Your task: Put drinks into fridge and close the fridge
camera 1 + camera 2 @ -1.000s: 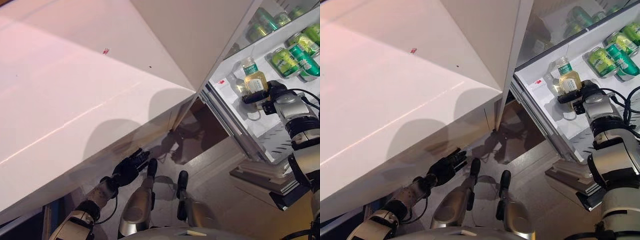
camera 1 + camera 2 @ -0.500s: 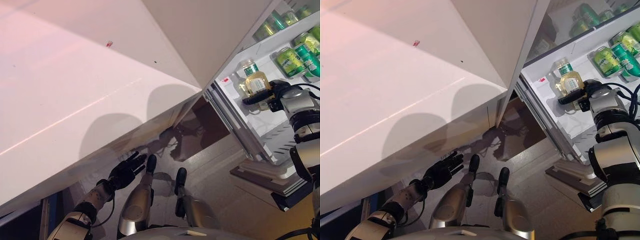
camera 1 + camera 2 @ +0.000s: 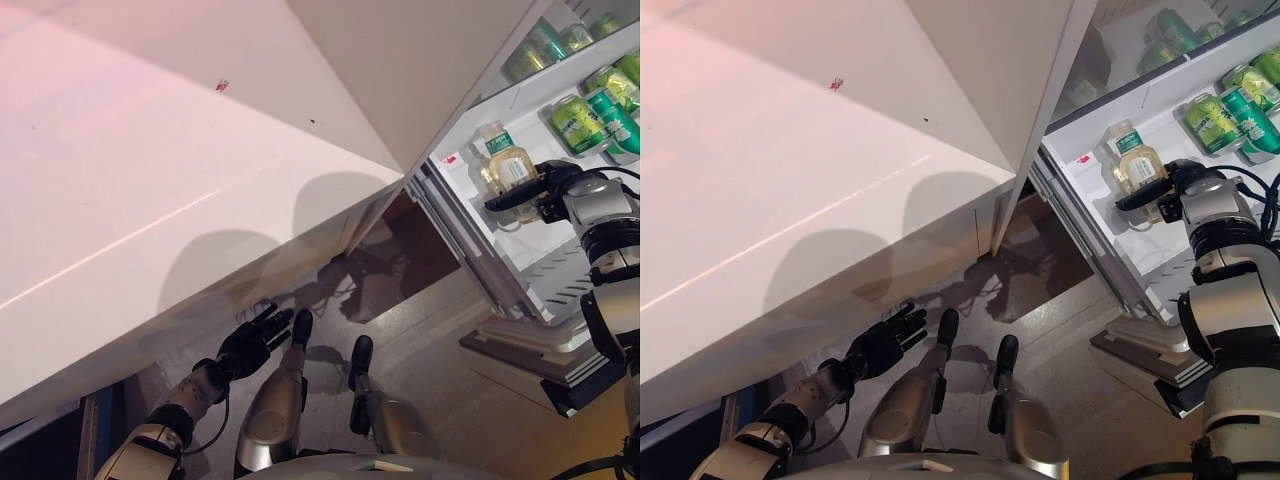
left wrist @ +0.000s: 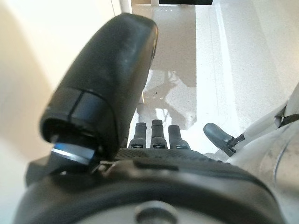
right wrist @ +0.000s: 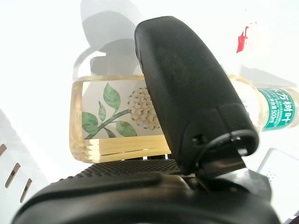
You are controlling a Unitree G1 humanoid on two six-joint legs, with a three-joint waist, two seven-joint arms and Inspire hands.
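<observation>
A clear bottle of pale yellow drink (image 3: 507,162) with a green-and-white label lies on a white shelf (image 3: 545,255) inside the open fridge. My right hand (image 3: 552,190) is open around its lower part, with the thumb across the leaf-and-flower label (image 5: 112,116) in the right wrist view. My left hand (image 3: 250,342) hangs low by the floor beside the white counter, fingers straight and empty. It also shows in the left wrist view (image 4: 156,135).
Green cans (image 3: 585,112) lie on the same shelf to the right of the bottle, and are mirrored in the glossy panel behind. The big white counter spans the left. Low white fridge parts (image 3: 530,350) jut out at floor level on the right.
The whole picture has shifted a little, so the camera moved. My right hand has opened around the bottle on the shelf. My left hand has sunk slightly.
</observation>
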